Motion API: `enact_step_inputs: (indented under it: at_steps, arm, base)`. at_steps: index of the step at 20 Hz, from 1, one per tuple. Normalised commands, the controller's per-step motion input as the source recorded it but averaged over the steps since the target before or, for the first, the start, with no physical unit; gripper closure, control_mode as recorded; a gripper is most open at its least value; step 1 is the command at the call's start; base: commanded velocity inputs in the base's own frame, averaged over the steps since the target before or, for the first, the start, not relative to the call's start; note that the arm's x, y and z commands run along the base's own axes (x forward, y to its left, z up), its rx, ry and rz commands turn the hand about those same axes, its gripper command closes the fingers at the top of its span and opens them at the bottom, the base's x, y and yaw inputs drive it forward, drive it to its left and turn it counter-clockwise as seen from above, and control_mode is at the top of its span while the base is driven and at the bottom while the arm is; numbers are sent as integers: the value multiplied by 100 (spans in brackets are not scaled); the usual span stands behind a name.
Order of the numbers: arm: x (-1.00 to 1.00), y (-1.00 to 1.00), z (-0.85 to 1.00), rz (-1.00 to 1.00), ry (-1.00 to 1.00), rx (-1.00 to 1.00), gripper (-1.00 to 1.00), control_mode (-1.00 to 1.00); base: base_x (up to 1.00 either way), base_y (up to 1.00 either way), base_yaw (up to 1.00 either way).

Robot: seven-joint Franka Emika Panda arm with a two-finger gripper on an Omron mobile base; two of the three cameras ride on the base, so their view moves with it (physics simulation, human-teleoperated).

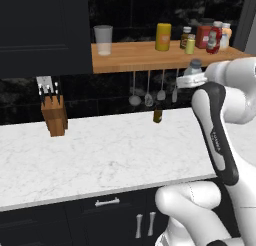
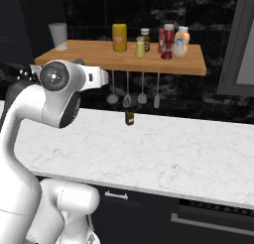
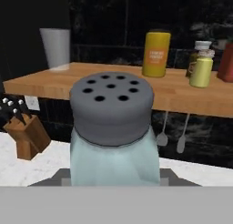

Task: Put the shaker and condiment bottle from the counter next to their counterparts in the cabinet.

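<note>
Just below the shelf's front edge | my gripper (image 1: 192,76) is clamped on the shaker (image 3: 113,141), upright, cap up | cabinet (image 3: 182,93) plank sits ahead and a bit higher, counterparts (image 1: 207,38) off to the right | so up, then right, I reckon

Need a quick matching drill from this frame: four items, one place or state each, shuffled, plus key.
Items:
1. shaker
2. clear glass cup
3. knife block
4. yellow canister

Places:
A. on the counter, left side
B. left end of the cabinet shelf
C. held in the gripper, above the counter
D. on the shelf, between the cup and the jar cluster

Pairs: 1-C, 2-B, 3-A, 4-D
</note>
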Motion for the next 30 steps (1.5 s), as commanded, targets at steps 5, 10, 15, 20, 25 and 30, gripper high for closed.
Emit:
enact_step_inputs:
  at_steps: [5, 10, 15, 20, 25, 30]
  arm:
    - [-40, -17, 68, -23, 0, 0, 100, -100]
    - [-24, -13, 51, -25, 0, 0, 100, -100]
    - [-26, -7, 11, -10, -4, 0, 100, -100]
    - [14, 0, 7, -18, 0, 0, 100, -100]
    - [42, -4, 4, -18, 4, 0, 100, -100]
    - [53, -3, 2, -15, 6, 0, 100, -100]
  base:
    - [0, 0, 0]
    - [0, 0, 0]
    - [0, 0, 0]
    - [0, 0, 0]
    - [0, 0, 0]
    - [0, 0, 0]
